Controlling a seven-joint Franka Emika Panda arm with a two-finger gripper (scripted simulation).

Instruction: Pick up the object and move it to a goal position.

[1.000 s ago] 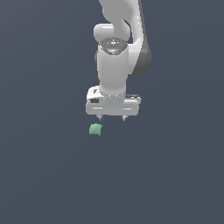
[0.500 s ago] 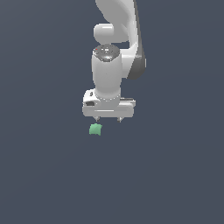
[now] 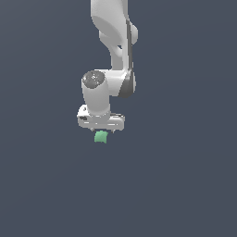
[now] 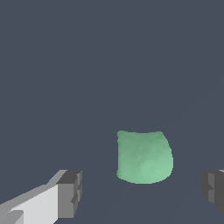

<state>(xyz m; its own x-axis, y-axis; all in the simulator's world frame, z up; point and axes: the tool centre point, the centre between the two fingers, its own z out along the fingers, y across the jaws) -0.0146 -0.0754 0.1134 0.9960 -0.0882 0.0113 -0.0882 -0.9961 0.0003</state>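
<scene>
The object is a small green cube-like block lying on the dark grey floor. My white gripper hangs straight over it, fingers pointing down, with the block just under the hand. In the wrist view the block lies between my two dark-tipped fingers, nearer the middle of the gap than either tip. The gripper is open and wide, and neither finger touches the block.
A plain dark grey floor runs all around. My white arm rises above the gripper. Nothing else shows.
My gripper has moved toward the exterior view's left and come down over the block. The block has not moved.
</scene>
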